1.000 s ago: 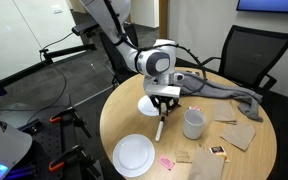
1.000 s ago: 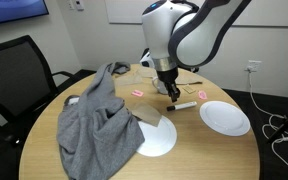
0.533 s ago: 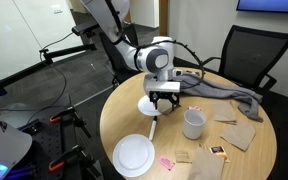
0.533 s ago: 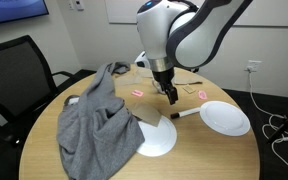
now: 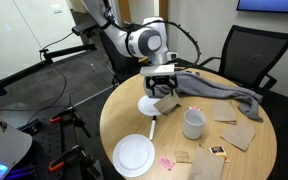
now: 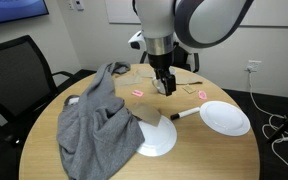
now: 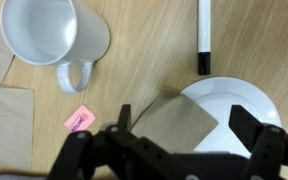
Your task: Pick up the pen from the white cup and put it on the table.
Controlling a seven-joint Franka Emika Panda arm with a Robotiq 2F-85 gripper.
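Looking down from the wrist view, finds the white cup (image 7: 54, 33) upright on the table (image 7: 144, 50) at left, a pink note (image 7: 79, 119) just below it. Shows the pen (image 7: 203, 35) lying flat on the wood well right of the cup, dark end pointing at a white plate (image 7: 239, 105). Holds the gripper (image 7: 184, 122) over a brown napkin (image 7: 174, 128) lower right of the cup, jaws spread wide and empty.
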